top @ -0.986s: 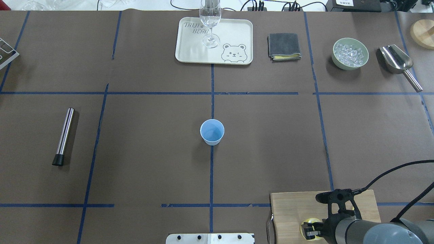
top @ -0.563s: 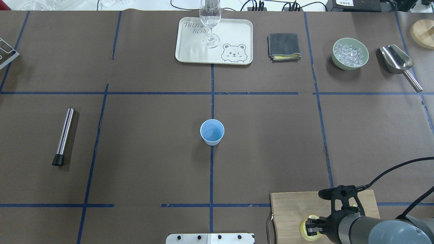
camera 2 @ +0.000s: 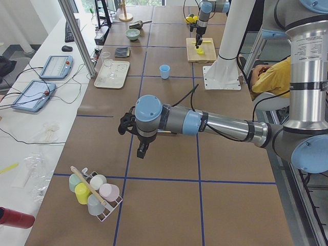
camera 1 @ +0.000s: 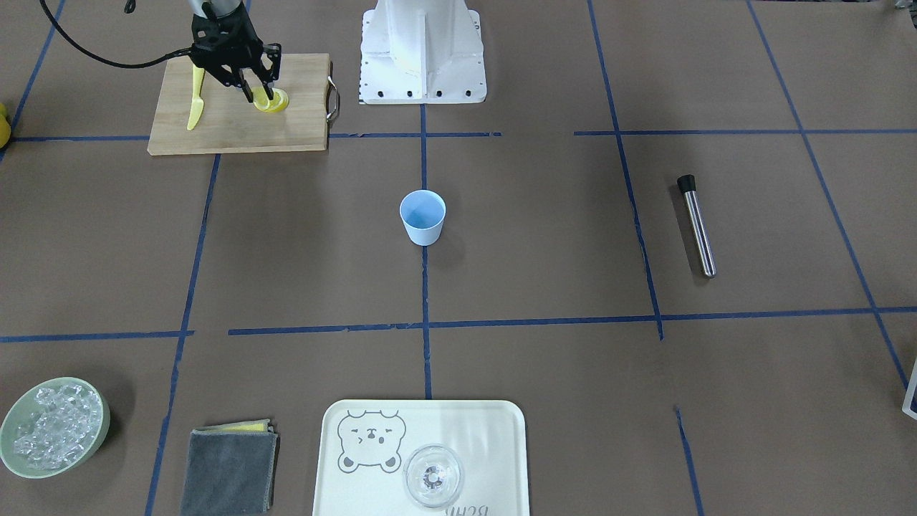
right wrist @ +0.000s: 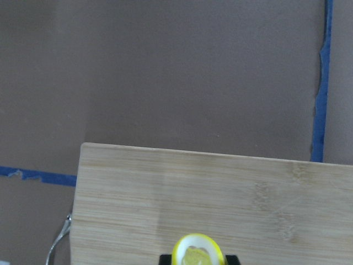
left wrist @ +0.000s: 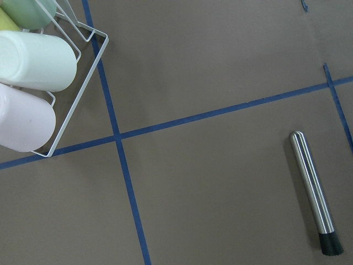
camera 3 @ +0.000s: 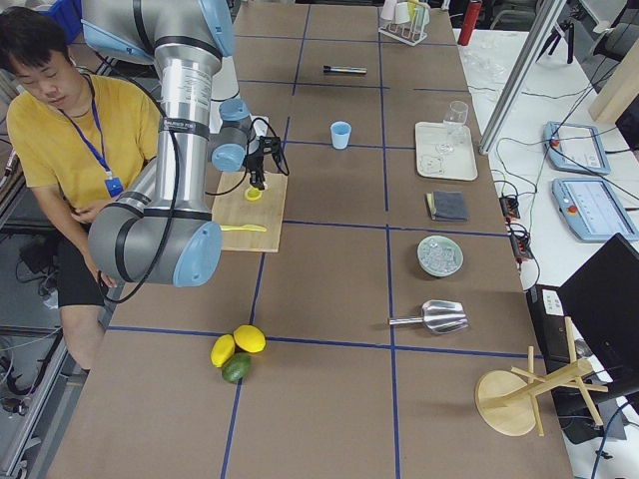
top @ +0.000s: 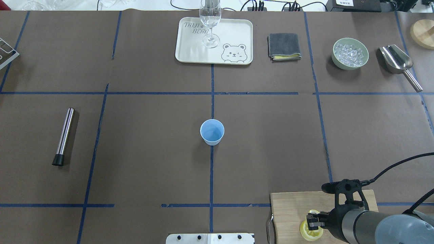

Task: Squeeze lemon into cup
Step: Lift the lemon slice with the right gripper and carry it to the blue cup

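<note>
A long desk [top: 152,176] covered in brown paper is filling the room's middle, and blue tape lines [top: 211,176] are dividing it into large squares. The small yellow half lemon [right wrist: 197,253] is being held just above a pale wooden cutting board [top: 291,210] at the robot's near right, close to the white base plate [camera 1: 423,57]. The right end effector [top: 312,224] is reaching down over it, narrowed so that its black pads are touching the lemon's two sides in the wrist view. A slim yellow knife [camera 1: 195,100] is lying on the same board. The small light blue plastic cup [top: 212,132] is standing upright on the centre tape line, well apart from the board. Along the far edge are sitting a cream tray with a bear drawing [top: 237,30] carrying a clear stemmed glass [top: 210,20], a folded grey cloth [top: 284,45], a green bowl of ice [top: 336,61] and a metal scoop [top: 396,59]. A steel rod with a black tip [top: 64,135] is lying on the robot's left side, near a white wire rack of pastel cups [camera 2: 95,192]. The left end effector [camera 2: 141,151] is hanging above that end of the desk; its opening cannot be told. A person in a yellow shirt [camera 3: 70,130] is sitting behind the robot, and a second white desk with tablets [camera 2: 54,66] is running alongside.
</note>
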Available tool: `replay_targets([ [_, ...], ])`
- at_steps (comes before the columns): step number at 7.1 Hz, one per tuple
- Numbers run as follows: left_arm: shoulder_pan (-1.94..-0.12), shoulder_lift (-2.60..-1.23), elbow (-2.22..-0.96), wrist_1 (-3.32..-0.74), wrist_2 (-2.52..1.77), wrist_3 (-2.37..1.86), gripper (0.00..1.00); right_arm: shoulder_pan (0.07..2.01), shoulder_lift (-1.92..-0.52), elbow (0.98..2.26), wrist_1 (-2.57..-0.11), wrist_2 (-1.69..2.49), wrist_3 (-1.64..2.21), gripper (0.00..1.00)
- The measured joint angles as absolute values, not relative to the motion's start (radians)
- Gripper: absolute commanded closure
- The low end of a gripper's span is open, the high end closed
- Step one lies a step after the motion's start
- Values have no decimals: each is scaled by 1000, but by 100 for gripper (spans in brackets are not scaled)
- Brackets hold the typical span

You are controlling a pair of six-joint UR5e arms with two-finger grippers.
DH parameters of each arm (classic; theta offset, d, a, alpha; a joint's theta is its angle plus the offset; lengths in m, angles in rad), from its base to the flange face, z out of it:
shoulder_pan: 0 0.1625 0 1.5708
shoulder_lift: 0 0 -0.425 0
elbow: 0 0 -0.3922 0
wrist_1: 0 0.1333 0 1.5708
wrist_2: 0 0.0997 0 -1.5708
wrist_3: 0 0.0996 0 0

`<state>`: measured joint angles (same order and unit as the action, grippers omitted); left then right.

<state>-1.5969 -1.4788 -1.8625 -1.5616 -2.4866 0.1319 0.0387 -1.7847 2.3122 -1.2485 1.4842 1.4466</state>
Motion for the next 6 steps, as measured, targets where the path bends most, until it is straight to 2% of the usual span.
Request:
replay_targets([
  [3,-1597,-1479,-1862,-1562,-2487,132,0,115,-1747,2325,-1249,1547,1446,58],
  [4,-1597,-1478,-1862,-1562,-2487,132,0,161,-1683,2296,-1259,1578,1446,58],
  [6,-1597,-1474,-1863,-1562,-2487,132,0,265,-1429,2206,-1420,1627,1433,58],
])
